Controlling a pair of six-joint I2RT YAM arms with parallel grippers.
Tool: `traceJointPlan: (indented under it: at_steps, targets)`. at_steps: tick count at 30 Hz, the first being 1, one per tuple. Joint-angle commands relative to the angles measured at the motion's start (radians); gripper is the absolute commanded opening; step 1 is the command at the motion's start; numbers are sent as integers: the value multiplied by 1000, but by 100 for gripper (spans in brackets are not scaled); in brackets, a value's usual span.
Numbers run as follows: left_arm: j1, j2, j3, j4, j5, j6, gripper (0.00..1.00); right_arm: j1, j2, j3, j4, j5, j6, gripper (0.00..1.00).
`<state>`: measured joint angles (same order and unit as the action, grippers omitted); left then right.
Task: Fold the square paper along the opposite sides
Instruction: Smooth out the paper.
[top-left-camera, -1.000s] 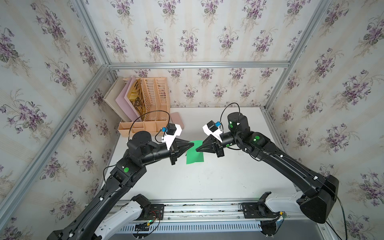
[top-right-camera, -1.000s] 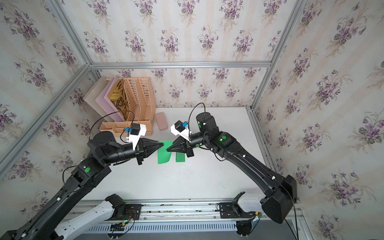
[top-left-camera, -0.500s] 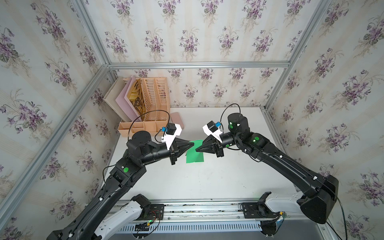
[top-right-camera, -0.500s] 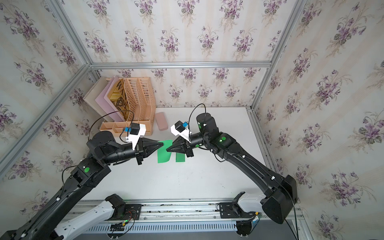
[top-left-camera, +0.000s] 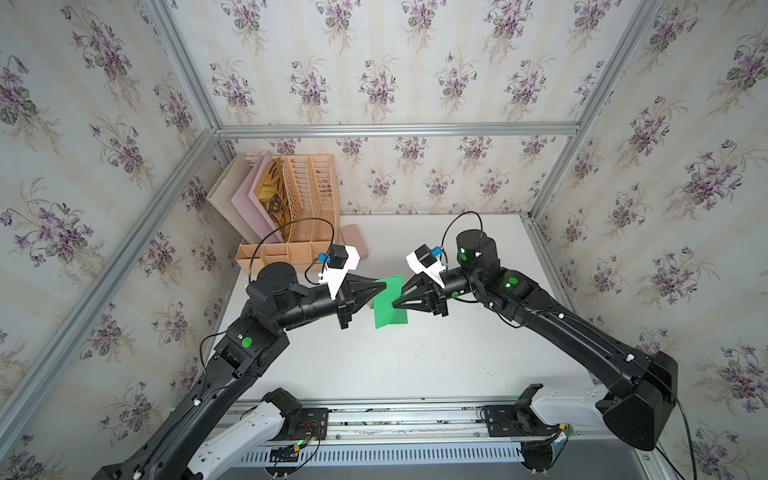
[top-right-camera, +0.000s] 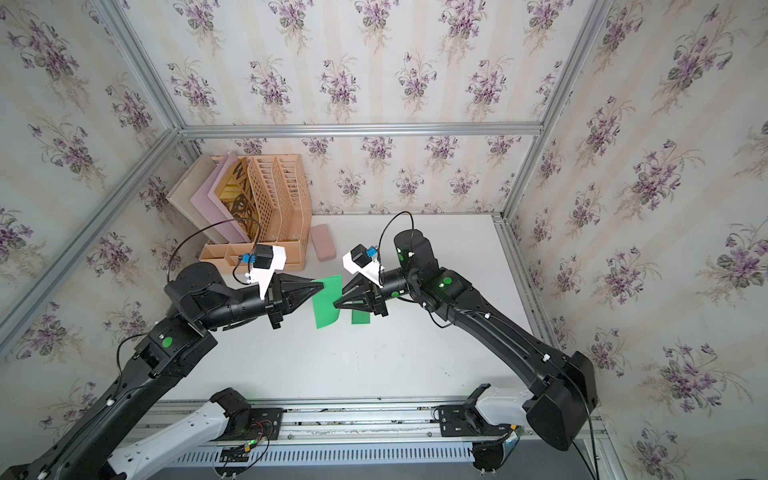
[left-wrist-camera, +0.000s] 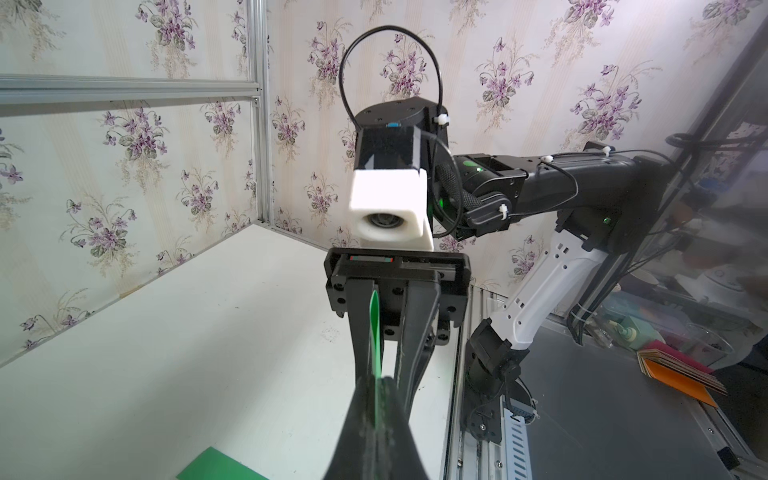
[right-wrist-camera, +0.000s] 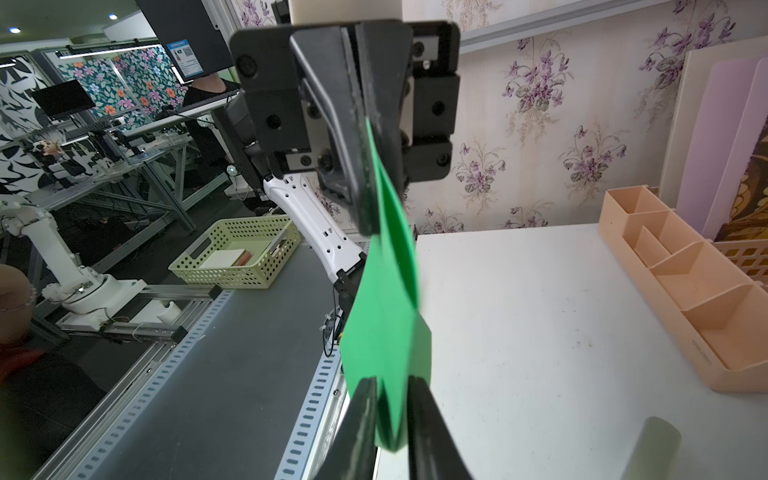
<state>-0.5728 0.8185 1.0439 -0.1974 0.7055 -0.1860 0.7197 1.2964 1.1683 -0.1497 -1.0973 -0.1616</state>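
Green square paper sheet (top-right-camera: 326, 305) up off the white tabletop (top-left-camera: 415, 361), standing roughly vertical, slightly bowed, 1 edge pinched in the closed left fingers (top-left-camera: 365, 287).

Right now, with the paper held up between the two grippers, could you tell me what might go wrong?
1. The right gripper has its jaws slightly apart around the green paper, so only the left gripper pinches it, at one edge. It may swing or sag, and the edges could misalign.
2. The paper hangs above the table with nothing pressing it flat, so any fold could spring open.
3. Both grippers' tips nearly meet and might collide.
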Motion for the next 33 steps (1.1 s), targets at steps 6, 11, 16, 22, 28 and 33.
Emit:
traceJointPlan:
  at_steps: [6, 11, 16, 22, 28, 33]
  targets:
    - [1, -6, 11, 44, -8, 5, 0, 1, -6, -14, 46, -22, 20, 0]
    - [2, -8, 14, 44, -9, 4, 0, 1, -8, -25, 62, -25, 27, 17]
    - [1, -11, 13, 46, -11, 3, 0, 1, -9, -39, 84, -35, 39, 0]
    - [1, -13, 16, 48, -12, 6, 0, 2, -8, -48, 101, -40, 51, 20]
    - [1, -14, 16, 48, -12, 4, 0, 2, -3, -51, 110, -46, 56, 0]
    - [0, -16, 16, 46, -14, 5, 0, 2, -11, -57, 112, -42, 62, 15]
